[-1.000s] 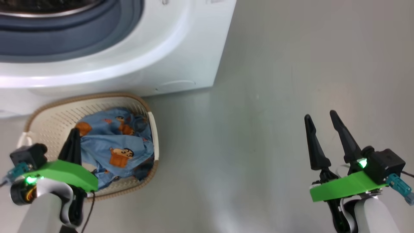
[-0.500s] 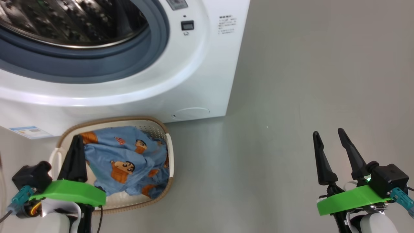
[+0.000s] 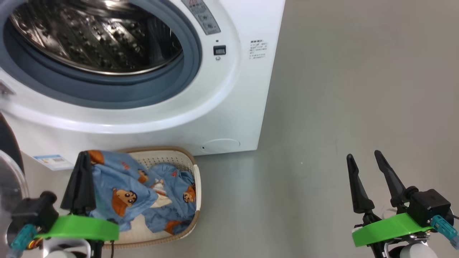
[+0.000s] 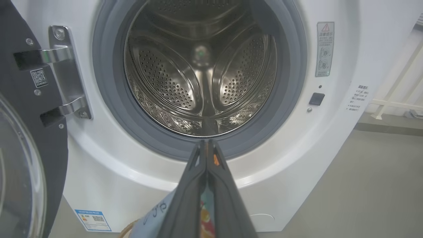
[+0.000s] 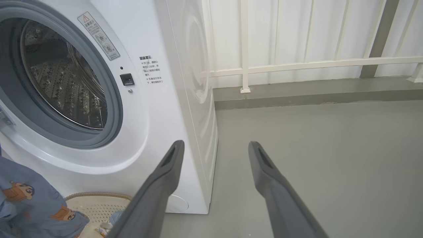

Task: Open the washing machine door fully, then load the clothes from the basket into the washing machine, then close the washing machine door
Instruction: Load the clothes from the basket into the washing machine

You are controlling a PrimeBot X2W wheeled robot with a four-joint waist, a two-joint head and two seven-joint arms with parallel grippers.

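Observation:
The washing machine (image 3: 229, 107) stands with its steel drum (image 4: 201, 76) exposed. The washing machine door (image 4: 19, 132) is swung out to the left on its hinge (image 4: 66, 72), and its black rim shows at the left edge (image 3: 8, 143). Below the machine sits the basket (image 3: 195, 200). My left gripper (image 3: 83, 154) is shut on the clothes (image 3: 125, 186), a light blue printed garment that hangs from its tips down into the basket; fabric shows between the fingers (image 4: 228, 198). My right gripper (image 3: 364, 154) stands open over bare floor, holding nothing.
Grey floor (image 3: 340, 89) stretches to the right of the machine. A white railing (image 5: 297, 62) and a low kerb run along the wall behind it. A blue label sticker (image 3: 52, 161) and a round flap (image 3: 220, 145) sit low on the machine's front.
The head camera has tilted up, bringing the drum into view. My left gripper has lifted a garment partly out of the basket. The right gripper stays open.

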